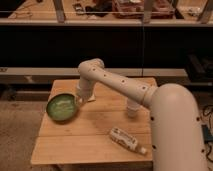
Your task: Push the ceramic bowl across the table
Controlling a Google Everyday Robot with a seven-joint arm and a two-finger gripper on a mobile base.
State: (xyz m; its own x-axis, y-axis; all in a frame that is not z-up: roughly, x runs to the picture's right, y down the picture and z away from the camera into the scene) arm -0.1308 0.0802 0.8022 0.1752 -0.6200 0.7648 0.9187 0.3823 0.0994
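The ceramic bowl [62, 107], green and shallow, sits near the left edge of the light slatted wooden table [85, 149]. My gripper [79, 99] hangs down from the bent wrist right at the bowl's right rim, touching it or very close to it. The arm reaches in from the lower right and folds over at the elbow above the table's back.
A white bottle with a label [127, 140] lies on its side at the table's front right. A small translucent cup [132, 108] stands mid-table, partly behind the arm. A pale flat item [92, 98] lies just right of the gripper. Dark shelving runs behind.
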